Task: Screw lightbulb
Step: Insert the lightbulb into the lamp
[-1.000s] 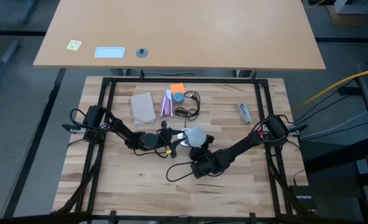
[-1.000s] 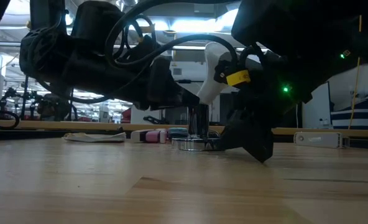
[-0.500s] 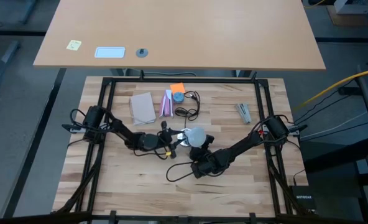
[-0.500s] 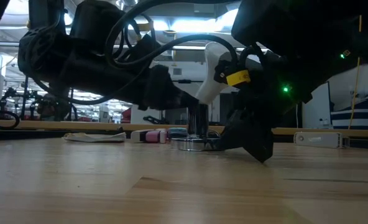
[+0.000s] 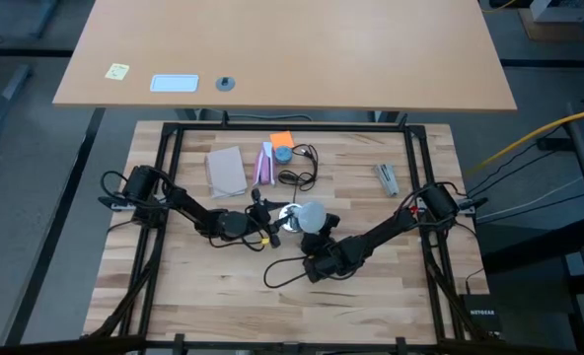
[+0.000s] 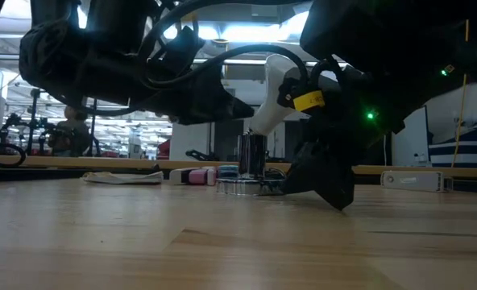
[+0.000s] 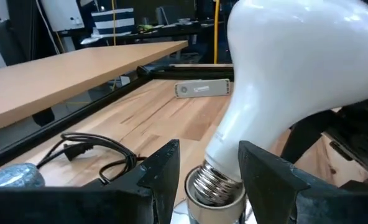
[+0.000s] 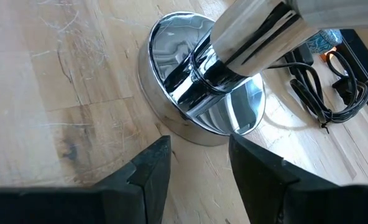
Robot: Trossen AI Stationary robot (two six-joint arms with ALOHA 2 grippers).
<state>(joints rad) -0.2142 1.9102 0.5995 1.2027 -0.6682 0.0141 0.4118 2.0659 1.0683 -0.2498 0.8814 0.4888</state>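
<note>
Wooden counter [image 5: 203, 276] fills my view, both arms meeting near its middle. I see the bulb [image 7: 283, 74] tilted, its threaded base seated in the chrome socket [image 8: 199, 93]. My left claw [image 7: 212, 177] has its fingers narrowly apart on either side of the bulb's neck; I cannot tell if they grip. My right claw [image 8: 199, 165] stands open just beside the socket's base, holding nothing.

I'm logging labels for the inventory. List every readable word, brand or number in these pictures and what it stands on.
"NETGEAR": on the black box at the table's right front corner, high view; small, only just legible.
Yellow tag on the arm cable, low view: no print legible.
Pink-and-white packet: print too small to read.
Yellow note on the far desk: too small to read.
Grey bar, left wrist view: marking blurred.
</note>
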